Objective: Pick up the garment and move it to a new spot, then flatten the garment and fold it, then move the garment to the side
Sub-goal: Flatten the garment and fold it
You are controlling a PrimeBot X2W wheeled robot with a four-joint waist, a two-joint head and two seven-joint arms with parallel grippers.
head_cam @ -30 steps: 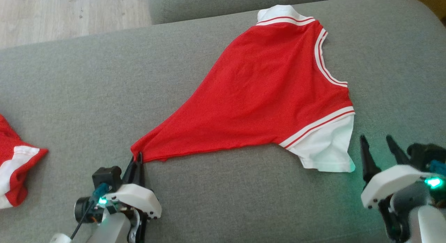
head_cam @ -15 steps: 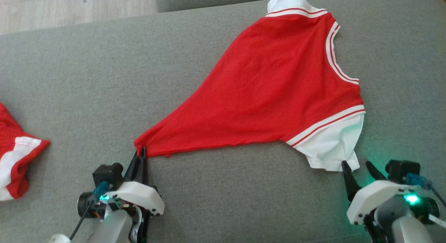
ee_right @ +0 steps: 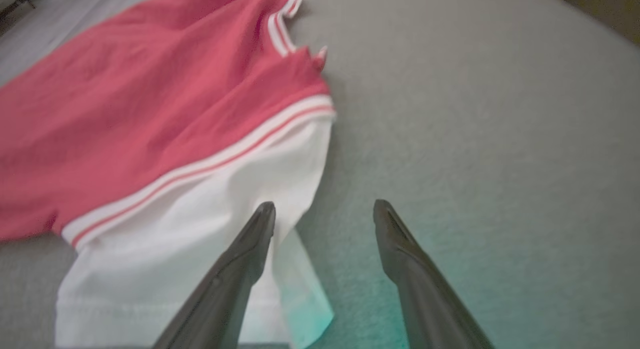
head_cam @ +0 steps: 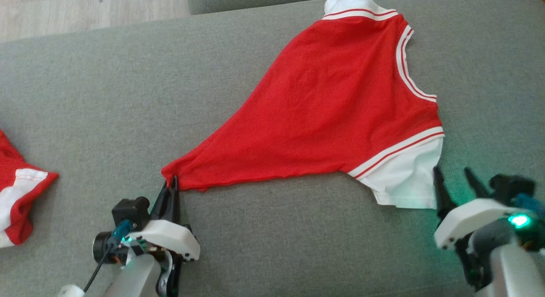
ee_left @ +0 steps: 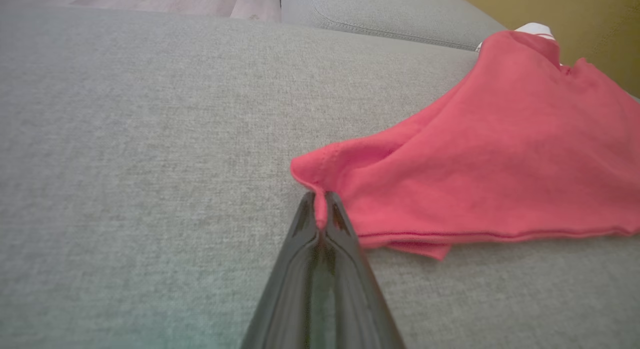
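At the left wrist, left pincer [ee_left: 320, 201] nips garment [ee_left: 475, 154] — right pincer [ee_right: 324, 206] (empty) gapes.

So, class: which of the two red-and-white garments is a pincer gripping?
The big spread-out garment: the left pincer pinches its red corner. The bunched one at the left edge lies untouched.

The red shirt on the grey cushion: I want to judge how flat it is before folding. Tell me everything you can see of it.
The red shirt is thin, knit-looking fabric with white striped trim and a white sleeve. It lies on the grey cushion, drawn out into a triangle, slightly wrinkled. The left gripper is shut on its pointed corner; the open right gripper sits beside the sleeve.
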